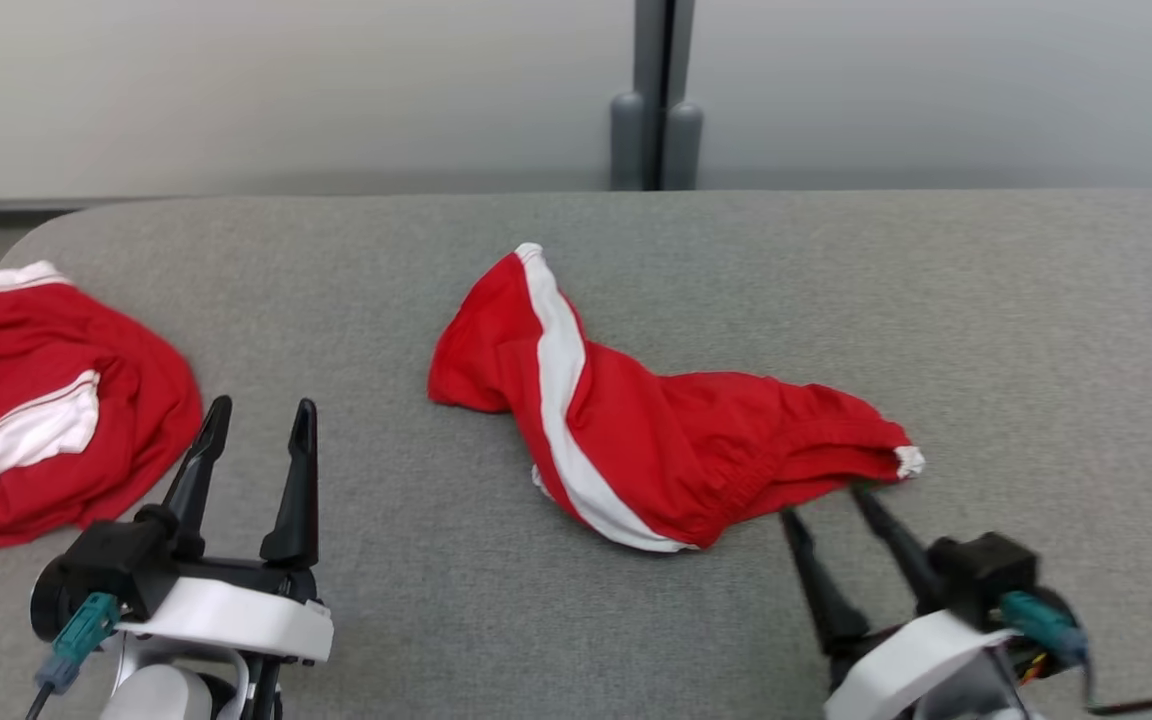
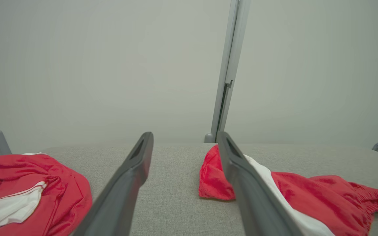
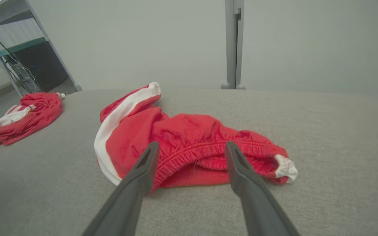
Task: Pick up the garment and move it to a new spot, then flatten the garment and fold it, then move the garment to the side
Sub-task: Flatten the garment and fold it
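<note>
To lift the red shorts [image 1: 656, 440] cleanly, the right gripper [image 1: 824, 503] should pinch both layers of the elastic waistband [image 3: 192, 152]. The shorts lie crumpled at frame centre, with the waistband just beyond its wide-open, empty jaws. The left gripper [image 1: 262, 406], at lower left, is spread wide too and holds nothing.

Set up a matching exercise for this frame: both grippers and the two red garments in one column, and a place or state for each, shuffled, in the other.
Column 1
1. left gripper
2. right gripper
3. striped garment
4. other red garment

Column 2
A. bunched near the left edge of the table
B. open, pointed at an elastic waistband
C. crumpled in the middle of the table
D. open, above bare table between the two garments

Pairs: 1-D; 2-B; 3-C; 4-A
</note>
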Robot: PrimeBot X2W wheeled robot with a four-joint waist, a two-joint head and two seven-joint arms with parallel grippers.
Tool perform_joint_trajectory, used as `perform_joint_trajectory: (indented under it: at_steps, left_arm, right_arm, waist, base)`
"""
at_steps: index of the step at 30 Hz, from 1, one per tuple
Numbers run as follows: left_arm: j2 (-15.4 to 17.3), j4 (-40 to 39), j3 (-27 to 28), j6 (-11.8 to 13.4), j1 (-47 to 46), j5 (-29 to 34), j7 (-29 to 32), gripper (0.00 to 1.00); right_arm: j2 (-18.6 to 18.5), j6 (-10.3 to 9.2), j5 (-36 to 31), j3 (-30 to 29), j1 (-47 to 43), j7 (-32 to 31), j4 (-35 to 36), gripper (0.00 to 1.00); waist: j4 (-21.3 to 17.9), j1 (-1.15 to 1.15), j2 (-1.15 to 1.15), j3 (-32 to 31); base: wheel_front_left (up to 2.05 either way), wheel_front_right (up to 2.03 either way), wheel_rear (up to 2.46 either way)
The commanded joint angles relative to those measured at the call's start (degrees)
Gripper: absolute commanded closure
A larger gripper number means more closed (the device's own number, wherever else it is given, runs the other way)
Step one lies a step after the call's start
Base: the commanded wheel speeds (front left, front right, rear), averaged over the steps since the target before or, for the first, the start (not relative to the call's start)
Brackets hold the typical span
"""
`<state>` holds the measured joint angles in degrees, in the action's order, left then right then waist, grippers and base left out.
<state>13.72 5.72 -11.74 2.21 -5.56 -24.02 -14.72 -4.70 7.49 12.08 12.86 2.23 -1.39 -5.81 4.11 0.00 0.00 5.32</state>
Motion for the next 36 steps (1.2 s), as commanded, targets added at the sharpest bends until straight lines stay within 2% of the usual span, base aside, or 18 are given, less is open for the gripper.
perform_joint_trajectory:
  at_steps: [1,6,13,14,15,16,17,23,29,36]
  left_arm:
    - [-0.13,0.27,0.00,-0.27,-1.64,0.49,-0.26,0.00]
    - [-1.31,1.28,-0.20,-1.05,-4.08,1.27,-0.42,0.00]
    - [-3.12,0.58,1.74,-2.66,-5.88,2.60,-0.43,0.00]
    - [-3.30,0.50,2.09,-2.80,-5.89,2.92,-0.43,0.00]
    - [-3.63,0.38,2.44,-3.06,-5.87,3.25,-0.44,0.00]
    - [-3.63,0.38,2.44,-3.06,-5.87,3.25,-0.44,0.00]
    - [-3.95,0.27,2.76,-3.21,-5.89,3.62,-0.44,0.00]
    - [-5.05,0.11,4.56,-4.55,-5.56,5.51,-0.44,0.00]
    - [-5.77,-0.12,6.51,-5.30,-4.71,6.94,-0.41,0.00]
    - [-5.97,0.08,8.36,-6.17,-5.75,7.98,-0.41,0.00]
  right_arm:
    - [-0.27,-0.01,0.92,2.49,1.04,-0.46,-2.34,0.00]
    - [-0.10,-0.01,2.78,7.77,3.61,0.23,-10.25,0.00]
    - [0.43,-0.01,4.58,9.88,9.22,4.10,-19.09,0.00]
    - [0.45,0.00,4.73,10.07,9.91,4.99,-19.70,0.14]
    - [0.46,-0.01,4.90,10.29,10.37,5.58,-20.39,0.67]
    - [0.46,-0.01,4.90,10.29,10.37,5.58,-20.39,0.67]
    - [0.41,-0.01,4.93,10.94,10.54,5.99,-20.84,1.00]
    - [-0.80,-0.01,5.21,12.06,10.15,8.40,-19.37,1.00]
    - [-2.59,-0.01,5.27,11.19,7.68,7.66,-12.77,1.00]
    - [-6.93,-0.01,3.91,4.75,3.51,4.35,-1.91,1.00]
  waist:
    - [2.12,0.00,0.00,1.91]
    - [4.80,0.00,0.00,4.25]
    - [6.61,0.00,0.00,6.02]
    - [6.70,0.00,0.00,6.10]
    - [6.76,0.00,0.00,6.17]
    - [6.76,0.00,0.00,6.17]
    - [6.79,0.00,0.00,6.27]
    - [6.19,0.00,0.00,6.36]
    - [2.73,0.00,0.00,6.52]
    - [-1.78,0.00,0.00,7.66]
  base:
    - [0.00,0.00,0.00]
    - [0.00,0.00,0.00]
    - [0.00,0.00,0.00]
    - [0.00,0.00,0.00]
    - [0.00,0.00,0.00]
    - [0.00,0.00,0.00]
    - [0.00,0.00,0.00]
    - [0.00,0.00,0.00]
    - [0.00,0.00,0.00]
    - [0.00,0.00,0.00]
